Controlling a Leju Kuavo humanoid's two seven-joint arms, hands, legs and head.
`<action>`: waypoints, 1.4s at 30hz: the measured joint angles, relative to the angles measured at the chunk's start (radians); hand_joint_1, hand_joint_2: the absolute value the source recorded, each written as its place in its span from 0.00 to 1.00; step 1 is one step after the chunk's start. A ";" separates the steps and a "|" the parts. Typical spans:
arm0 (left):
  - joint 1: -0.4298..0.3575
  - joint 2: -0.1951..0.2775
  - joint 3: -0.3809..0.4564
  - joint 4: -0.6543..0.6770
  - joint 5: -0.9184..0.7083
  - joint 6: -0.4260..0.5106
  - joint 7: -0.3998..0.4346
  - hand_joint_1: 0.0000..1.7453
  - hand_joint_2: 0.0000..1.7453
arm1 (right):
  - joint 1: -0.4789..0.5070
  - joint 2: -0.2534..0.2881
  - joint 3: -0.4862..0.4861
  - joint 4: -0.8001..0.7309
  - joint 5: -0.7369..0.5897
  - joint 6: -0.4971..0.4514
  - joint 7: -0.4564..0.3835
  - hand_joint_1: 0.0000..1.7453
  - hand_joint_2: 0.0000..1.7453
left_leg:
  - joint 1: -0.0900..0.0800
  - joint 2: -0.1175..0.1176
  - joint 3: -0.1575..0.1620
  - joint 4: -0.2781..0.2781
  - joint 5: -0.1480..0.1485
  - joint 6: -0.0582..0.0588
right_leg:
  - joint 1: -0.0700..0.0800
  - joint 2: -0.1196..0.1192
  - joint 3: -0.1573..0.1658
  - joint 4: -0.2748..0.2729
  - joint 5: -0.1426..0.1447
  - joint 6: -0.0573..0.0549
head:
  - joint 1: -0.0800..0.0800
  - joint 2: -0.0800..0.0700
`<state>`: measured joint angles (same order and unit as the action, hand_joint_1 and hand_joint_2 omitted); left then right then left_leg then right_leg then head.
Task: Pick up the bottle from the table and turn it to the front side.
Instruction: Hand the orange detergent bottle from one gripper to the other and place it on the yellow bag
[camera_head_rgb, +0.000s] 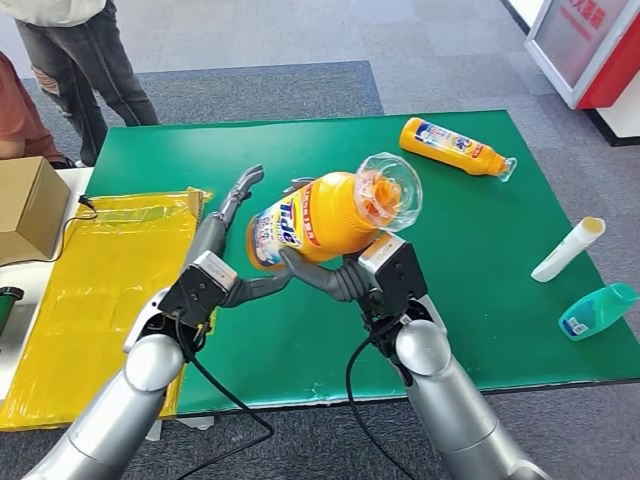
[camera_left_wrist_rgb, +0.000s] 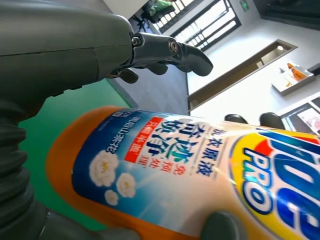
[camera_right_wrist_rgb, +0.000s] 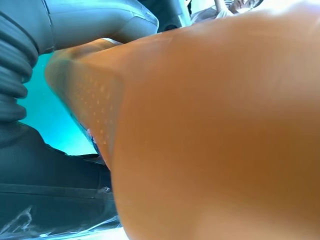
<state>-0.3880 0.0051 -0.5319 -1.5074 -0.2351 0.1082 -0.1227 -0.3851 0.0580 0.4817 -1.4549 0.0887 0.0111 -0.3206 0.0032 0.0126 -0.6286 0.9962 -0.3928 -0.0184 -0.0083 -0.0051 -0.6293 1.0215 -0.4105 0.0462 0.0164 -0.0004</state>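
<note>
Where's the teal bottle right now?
In the head view the teal bottle lies at the green table's right edge, just below the white tube.

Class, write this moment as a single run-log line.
orange bottle: lifted, sideways | right hand: holds it | left hand: fingers spread beside it | label faces up

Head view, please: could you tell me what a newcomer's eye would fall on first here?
The orange detergent bottle stands out, lifted above the green table, lying sideways with its clear cap toward the camera. The right hand grips it from below, while the left hand reaches beside its base with fingers spread. A second orange bottle lies at the table's far side, and a yellow bag is spread out at the left.
</note>
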 joint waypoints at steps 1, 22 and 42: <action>-0.002 -0.001 -0.003 -0.001 -0.001 0.000 0.001 0.00 1.00 | 0.000 0.000 0.000 0.000 0.001 0.000 -0.001 1.00 1.00 | 0.000 0.000 0.000 0.000 0.000 0.000 | 0.000 0.000 0.000 0.000 0.000 0.000 | 0.000 0.000; -0.016 -0.001 -0.032 -0.006 -0.008 -0.018 0.013 1.00 1.00 | 0.004 0.000 0.001 -0.006 0.003 0.003 -0.008 1.00 1.00 | 0.000 0.000 0.000 0.000 0.000 0.000 | 0.000 0.000 0.000 0.000 0.000 0.000 | 0.000 0.000; -0.020 0.005 -0.032 -0.014 0.021 -0.022 0.014 1.00 1.00 | 0.010 0.000 0.001 -0.016 0.002 0.013 -0.001 0.00 1.00 | 0.000 0.000 0.000 0.000 0.000 0.000 | 0.000 0.000 0.000 0.000 0.000 0.000 | 0.000 0.000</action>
<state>-0.4084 0.0096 -0.5634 -1.5212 -0.2140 0.0865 -0.1091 -0.3751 0.0584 0.4826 -1.4705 0.0908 0.0237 -0.3221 0.0032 0.0126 -0.6286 0.9962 -0.3927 -0.0185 -0.0083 -0.0051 -0.6292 1.0215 -0.4106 0.0462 0.0162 -0.0004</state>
